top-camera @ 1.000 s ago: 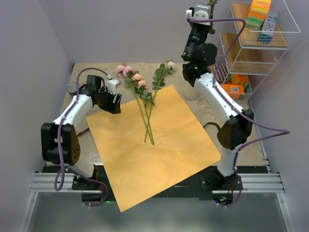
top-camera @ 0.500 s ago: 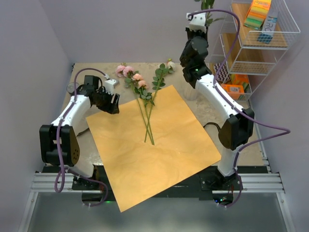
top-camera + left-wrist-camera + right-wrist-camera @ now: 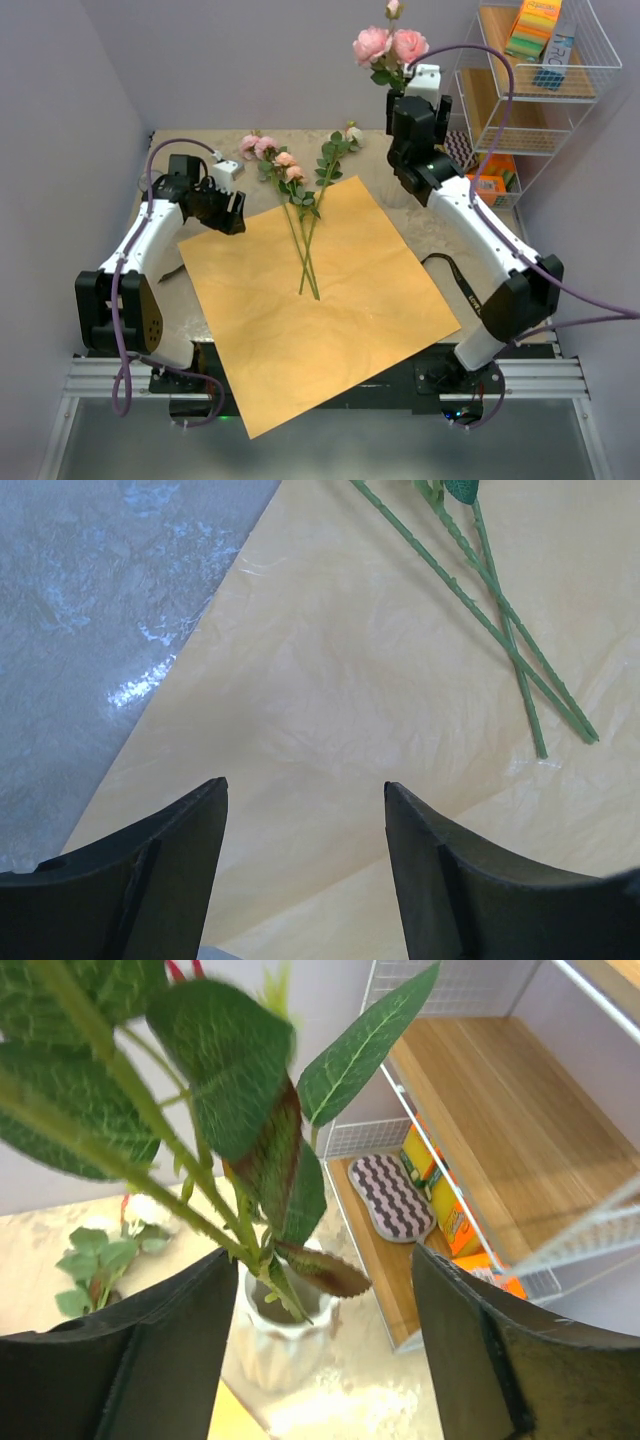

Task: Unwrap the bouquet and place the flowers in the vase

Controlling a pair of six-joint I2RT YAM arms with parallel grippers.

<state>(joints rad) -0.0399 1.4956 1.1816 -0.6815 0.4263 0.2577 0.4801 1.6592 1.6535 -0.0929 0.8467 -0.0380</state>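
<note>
Pink roses [image 3: 390, 45] top the right tool [image 3: 320, 1255], whose fingers are spread wide, with the thin, bumpy green stems [image 3: 232, 1242] running loose between them down into the ribbed white ceramic vase [image 3: 275, 1345]. More flowers [image 3: 300, 215] lie on crinkled orange paper [image 3: 300, 330], stems pointing near and blooms far, just right of the wide-open left tool [image 3: 302, 788], which is likely the nearer one.
</note>
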